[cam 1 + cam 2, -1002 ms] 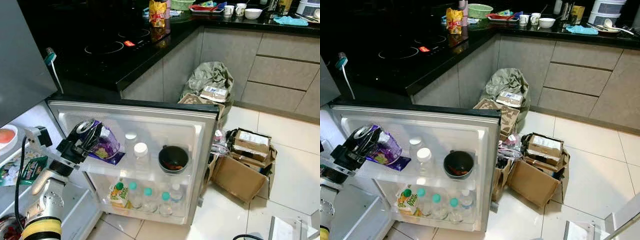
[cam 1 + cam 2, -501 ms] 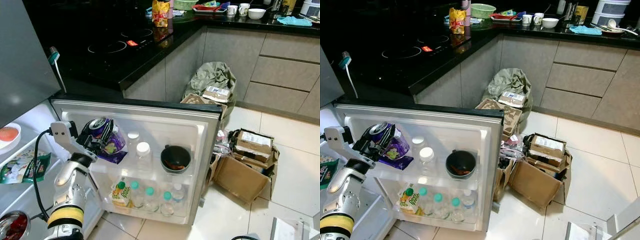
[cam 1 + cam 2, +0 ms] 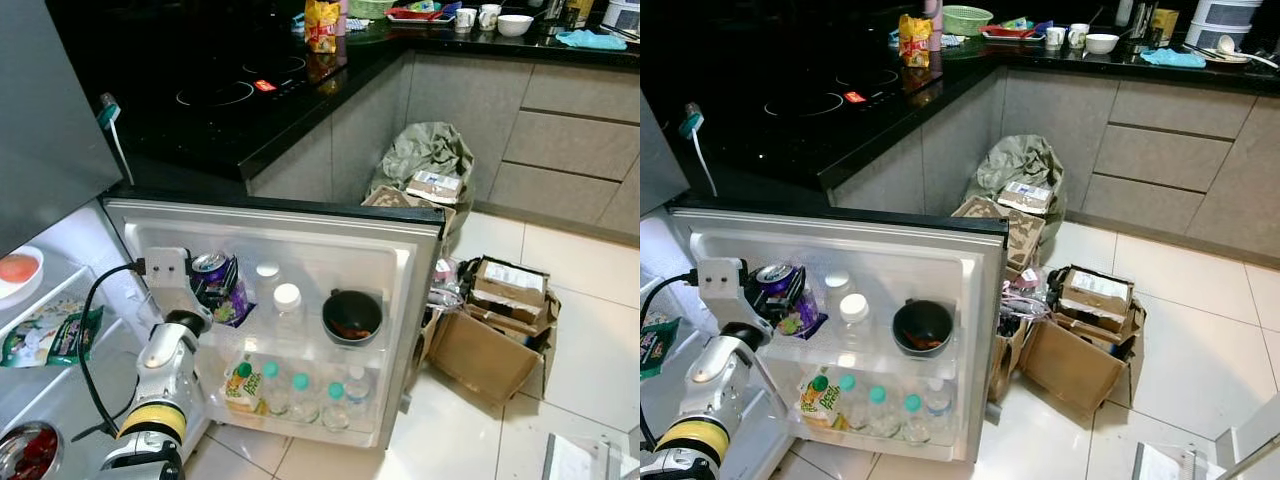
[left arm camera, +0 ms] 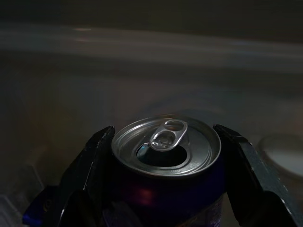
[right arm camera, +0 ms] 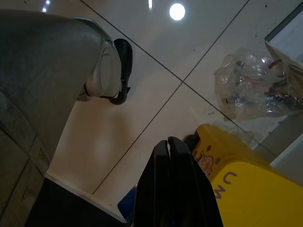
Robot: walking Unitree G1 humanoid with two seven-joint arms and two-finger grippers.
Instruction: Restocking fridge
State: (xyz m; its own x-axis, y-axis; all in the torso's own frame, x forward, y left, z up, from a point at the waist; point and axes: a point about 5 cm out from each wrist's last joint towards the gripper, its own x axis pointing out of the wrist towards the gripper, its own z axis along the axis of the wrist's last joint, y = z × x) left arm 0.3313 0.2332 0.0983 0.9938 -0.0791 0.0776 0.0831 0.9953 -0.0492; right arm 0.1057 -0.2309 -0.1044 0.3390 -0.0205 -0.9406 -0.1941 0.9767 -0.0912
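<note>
The fridge door (image 3: pixel 420 250) stands open before me, with shelves on its inner side. My left gripper (image 3: pixel 212 285) is shut on a purple drink can (image 3: pixel 213 278), holding it upright at the left end of the upper door shelf, against a purple packet (image 3: pixel 235 305). In the left wrist view the can's silver top (image 4: pixel 165 144) sits between the two black fingers (image 4: pixel 87 165). On the same shelf stand two white-capped bottles (image 3: pixel 284 305) and a dark bowl (image 3: pixel 348 318). My right gripper (image 5: pixel 177 189) hangs shut over the floor.
The lower door shelf holds a juice carton (image 3: pixel 238 385) and several teal-capped bottles (image 3: pixel 298 395). Fridge shelves (image 3: pixel 40 330) with packets lie on my left. Open cardboard boxes (image 3: pixel 490 325) and a stuffed bag (image 3: pixel 425 160) sit on the tile floor to the right. A person's shoe (image 5: pixel 111 71) stands near my right arm.
My left arm has swung right and in toward the door, and the can has turned from tilted to upright at the upper shelf's left end. The view shifted a little.
</note>
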